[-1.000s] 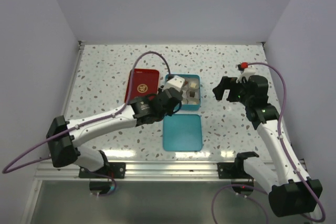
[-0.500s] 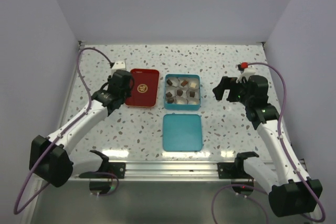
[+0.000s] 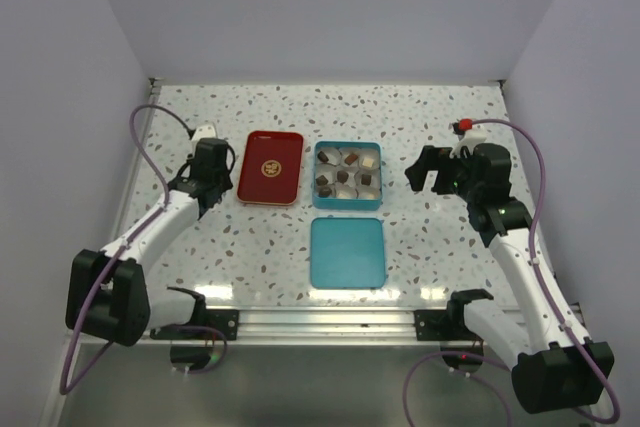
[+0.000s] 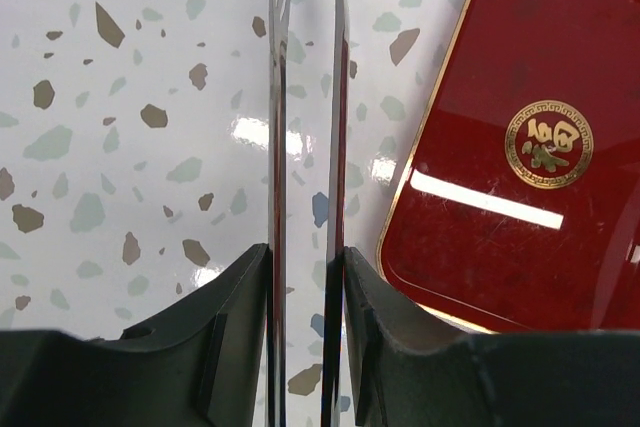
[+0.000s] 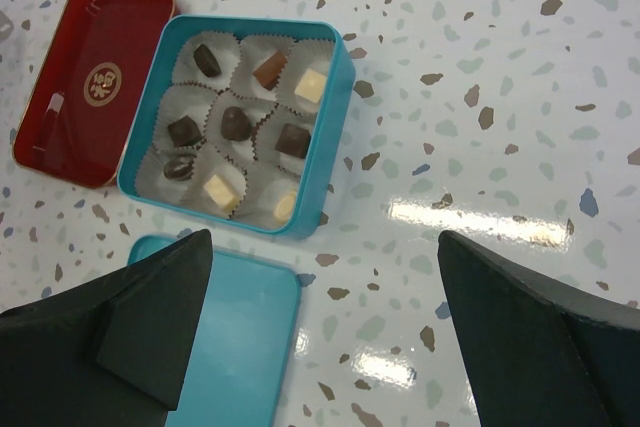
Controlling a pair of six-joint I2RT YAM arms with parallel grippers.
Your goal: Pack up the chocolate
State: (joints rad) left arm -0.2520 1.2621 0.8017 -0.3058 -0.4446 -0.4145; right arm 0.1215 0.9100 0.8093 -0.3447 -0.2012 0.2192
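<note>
Overhead, the chocolate [image 3: 343, 176] lies in the teal tin [image 3: 347, 204]: nine small pieces, one to each white paper cup, mostly dark brown with a few cream or tan. The tin stands open near the middle of the speckled table [image 3: 450, 117]. Its teal lid [image 3: 347, 252] lies flat on the table near it, on the side toward the arm bases, and a red tray [image 3: 270, 167] with a gold emblem sits just beside it on the left.

At far left, the left gripper [image 3: 211, 167] hangs over bare table beside the tray's outer edge, so the tray lies between it and the chocolate. The arms of the thin metal tongs it holds stand a narrow slit apart, with nothing between them.

At right, the right gripper [image 3: 428, 169] is on the tin's other side, apart from it, its jaws spread wide and empty. From its wrist, the chocolate [image 5: 236, 122] shows ahead and to the left of the open fingers.
</note>
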